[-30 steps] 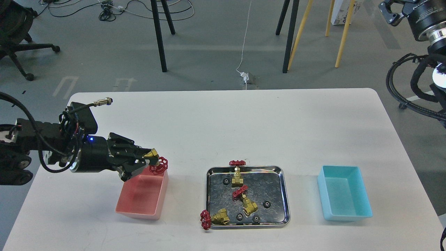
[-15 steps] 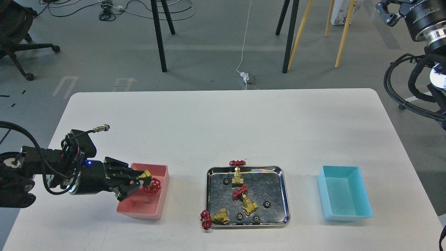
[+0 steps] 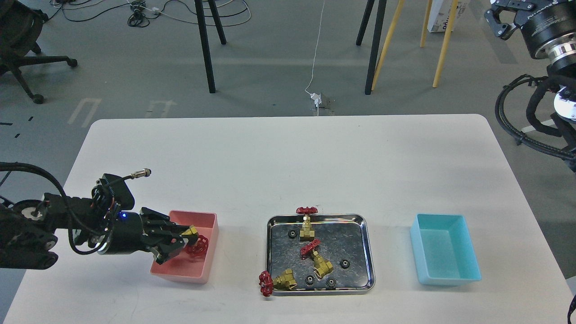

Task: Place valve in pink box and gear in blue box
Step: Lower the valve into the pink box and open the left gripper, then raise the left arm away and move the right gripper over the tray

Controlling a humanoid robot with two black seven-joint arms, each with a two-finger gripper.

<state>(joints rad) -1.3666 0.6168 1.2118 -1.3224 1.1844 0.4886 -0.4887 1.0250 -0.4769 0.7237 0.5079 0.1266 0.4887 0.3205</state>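
My left gripper (image 3: pixel 185 239) is shut on a brass valve (image 3: pixel 195 240) with a red handwheel and holds it low inside the pink box (image 3: pixel 204 265) at the front left. Three more valves lie in the steel tray (image 3: pixel 366 252): one upright at the back (image 3: pixel 307 222), one in the middle (image 3: pixel 317 258), one over the front left rim (image 3: pixel 276 281). Several tiny black gears (image 3: pixel 344 263) lie in the tray. The blue box (image 3: pixel 443 255) stands empty at the right. My right gripper (image 3: pixel 501 20) is raised at the top right, off the table; its fingers cannot be told apart.
The white table's far half holds nothing. Chair and stool legs, cables and a floor socket lie beyond the far edge. My right arm's cables (image 3: pixel 531 121) hang off the table's right side.
My left gripper has come down and back towards me with the valve, from above the pink box's far rim to low inside it. The right arm shifted slightly.
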